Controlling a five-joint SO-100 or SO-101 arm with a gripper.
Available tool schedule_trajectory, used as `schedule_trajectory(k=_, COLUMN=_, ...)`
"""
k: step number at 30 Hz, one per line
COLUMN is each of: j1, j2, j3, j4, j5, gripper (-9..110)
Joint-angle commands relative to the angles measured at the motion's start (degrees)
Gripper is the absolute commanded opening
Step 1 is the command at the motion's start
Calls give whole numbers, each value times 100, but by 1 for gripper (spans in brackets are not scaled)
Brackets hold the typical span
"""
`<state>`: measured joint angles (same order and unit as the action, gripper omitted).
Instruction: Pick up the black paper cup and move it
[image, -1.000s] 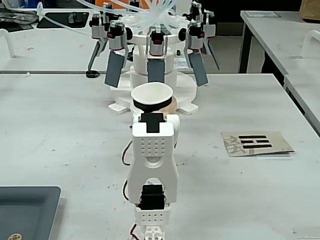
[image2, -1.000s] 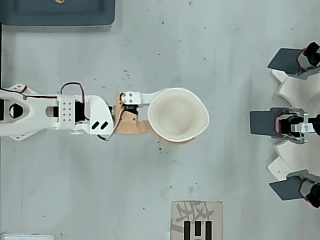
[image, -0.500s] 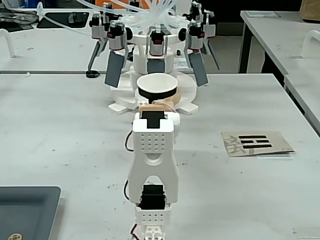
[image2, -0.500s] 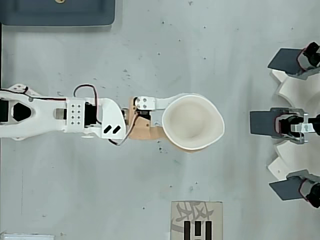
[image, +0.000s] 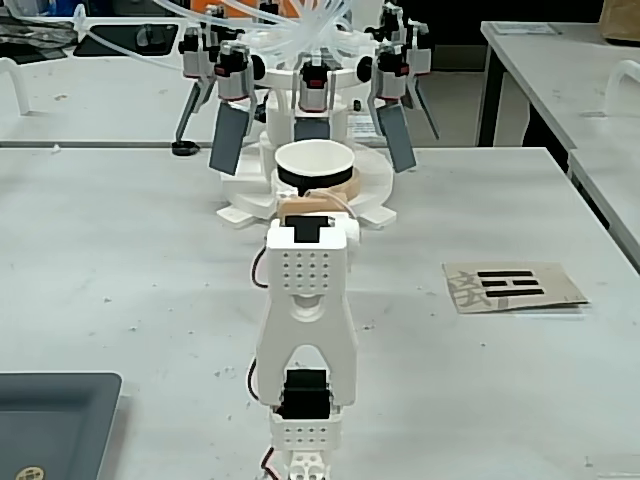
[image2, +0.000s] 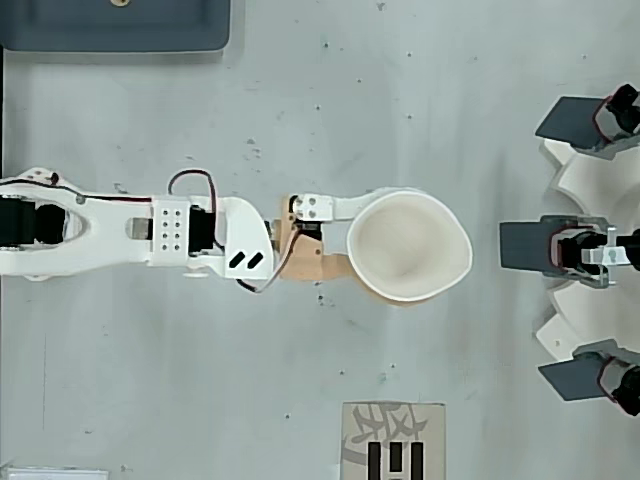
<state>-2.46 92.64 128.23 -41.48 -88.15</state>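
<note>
My fingers (image2: 355, 245) are clamped on the black paper cup (image2: 408, 245), one on each side of its wall just below the white rim. From the overhead view the rim looks squeezed out of round, so I judge the cup light, thin and easily crushed; a gentle hold high on the wall, near the stiffer rolled rim, suits it best. The cup sits upright between my wrist and the white multi-armed fixture (image: 310, 90); whether it touches the counter (image: 120, 250) I cannot tell.
</note>
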Motion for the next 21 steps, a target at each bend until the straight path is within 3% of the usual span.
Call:
schedule_trajectory(k=1, j1=53, j2=35, j3=-431, j4=18, j5=26, gripper=5)
schedule_trajectory(k=21, j1=53, j2=-325, j3=-914, j4=105, j5=-9, gripper=5)
